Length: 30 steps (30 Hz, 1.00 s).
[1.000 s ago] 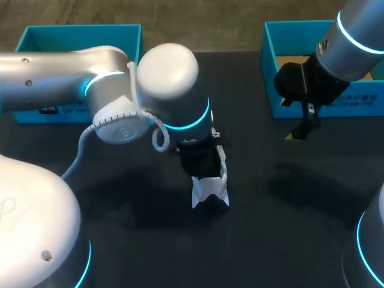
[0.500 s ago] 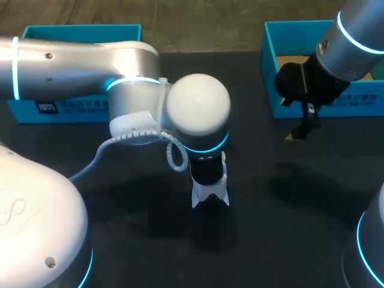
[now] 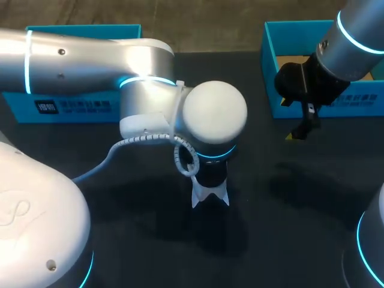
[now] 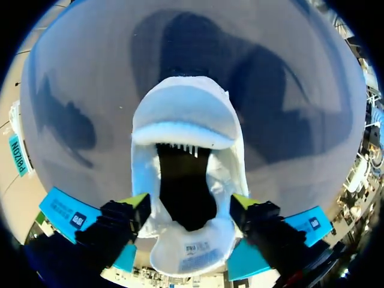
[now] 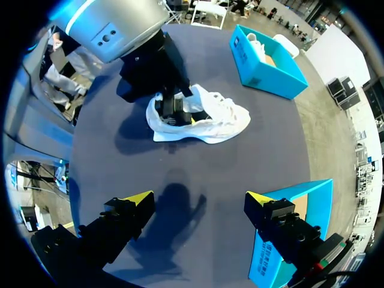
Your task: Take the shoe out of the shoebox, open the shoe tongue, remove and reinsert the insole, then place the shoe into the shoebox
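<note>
At mid-table | left pincer (image 4: 189,205) points down over shoe (image 4: 186,120); right pincer (image 5: 198,203) aloft

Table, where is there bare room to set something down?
Bare table lies between the shoe and the right teal box, partly under the right gripper. Crowded mid-table: the left arm covers the shoe and the stretch toward the left teal box.

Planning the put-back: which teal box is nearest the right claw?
The far-right teal box: the right claw hangs open just before its front wall. The other teal box sits far left, partly hidden by the left arm.
</note>
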Each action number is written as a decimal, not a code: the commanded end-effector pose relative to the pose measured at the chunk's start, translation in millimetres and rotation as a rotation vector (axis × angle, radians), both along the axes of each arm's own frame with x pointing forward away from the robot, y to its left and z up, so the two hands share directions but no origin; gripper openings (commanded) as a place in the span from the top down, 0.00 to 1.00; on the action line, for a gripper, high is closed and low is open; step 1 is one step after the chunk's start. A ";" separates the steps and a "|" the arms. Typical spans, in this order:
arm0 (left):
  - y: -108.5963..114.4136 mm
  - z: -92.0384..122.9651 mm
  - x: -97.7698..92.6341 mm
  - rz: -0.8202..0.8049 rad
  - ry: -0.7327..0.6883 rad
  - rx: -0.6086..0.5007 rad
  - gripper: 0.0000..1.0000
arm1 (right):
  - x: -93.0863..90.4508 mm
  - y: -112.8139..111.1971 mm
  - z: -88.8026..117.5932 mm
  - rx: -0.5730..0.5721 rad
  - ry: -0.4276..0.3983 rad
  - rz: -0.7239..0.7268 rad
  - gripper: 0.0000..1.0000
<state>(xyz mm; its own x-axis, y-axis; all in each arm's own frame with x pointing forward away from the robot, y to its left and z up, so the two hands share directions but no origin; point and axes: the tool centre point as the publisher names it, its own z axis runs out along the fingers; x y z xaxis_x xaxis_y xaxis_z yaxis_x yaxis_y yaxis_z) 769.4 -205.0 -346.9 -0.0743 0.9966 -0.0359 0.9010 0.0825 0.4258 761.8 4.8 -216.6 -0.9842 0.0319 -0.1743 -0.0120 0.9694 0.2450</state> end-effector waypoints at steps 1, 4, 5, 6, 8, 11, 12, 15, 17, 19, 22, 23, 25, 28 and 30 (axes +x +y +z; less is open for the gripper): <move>5.0 0.8 1.7 0.002 -0.006 0.012 0.00 | 0.0 0.9 -1.2 -0.002 -0.001 -0.002 0.00; 5.6 0.3 -0.1 -0.009 -0.001 0.025 0.00 | 0.0 0.9 -1.2 -0.002 -0.001 -0.002 0.00; 5.7 0.5 -0.9 -0.010 0.001 0.024 0.00 | 0.0 0.9 -1.2 -0.002 -0.001 -0.002 0.00; 5.7 0.6 -1.0 -0.010 0.002 0.024 0.00 | 0.0 0.9 -1.2 -0.002 -0.001 -0.002 0.00; 5.5 1.4 -0.5 -0.011 0.000 0.024 0.00 | 0.0 0.9 -1.2 -0.002 -0.001 -0.002 0.00; 6.3 5.6 0.4 -0.017 -0.004 0.028 0.00 | 0.0 0.9 -1.2 -0.002 -0.001 -0.002 0.00; 6.6 7.6 0.6 -0.021 -0.006 0.029 0.00 | 0.0 0.9 -1.2 -0.002 -0.001 -0.002 0.00; 7.4 12.1 4.0 -0.026 -0.016 0.032 0.00 | 0.0 0.9 -1.2 -0.002 -0.001 -0.002 0.00; 7.7 14.6 6.8 -0.025 -0.024 0.035 0.00 | 0.0 0.9 -1.2 -0.002 -0.001 -0.002 0.00; 7.8 17.6 9.1 -0.025 -0.044 0.043 0.00 | 0.0 0.9 -1.2 -0.002 -0.001 -0.002 0.00; 7.7 20.8 13.6 -0.024 -0.049 0.046 0.00 | 0.0 0.9 -1.2 -0.002 -0.001 -0.002 0.00; 7.5 21.7 14.7 -0.024 -0.051 0.047 0.00 | 0.0 0.9 -1.2 -0.002 -0.001 -0.002 0.00; 6.7 24.3 18.3 -0.024 -0.050 0.049 0.00 | 0.0 0.9 -1.2 -0.002 -0.001 -0.002 0.00; 6.5 30.9 21.3 -0.026 -0.036 0.036 0.00 | 0.0 0.9 -1.2 -0.002 -0.001 -0.002 0.00; 6.3 35.0 24.5 -0.023 -0.042 0.030 0.00 | 0.0 0.9 -1.2 -0.002 -0.001 -0.002 0.00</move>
<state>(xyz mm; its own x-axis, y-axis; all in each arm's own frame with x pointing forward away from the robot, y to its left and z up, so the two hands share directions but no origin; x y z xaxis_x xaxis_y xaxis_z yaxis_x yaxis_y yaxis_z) 790.4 -203.6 -319.6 -0.0537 0.9985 -0.0055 0.8808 0.0499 0.4708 761.8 4.8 -216.6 -0.9842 0.0319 -0.1743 -0.0120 0.9694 0.2450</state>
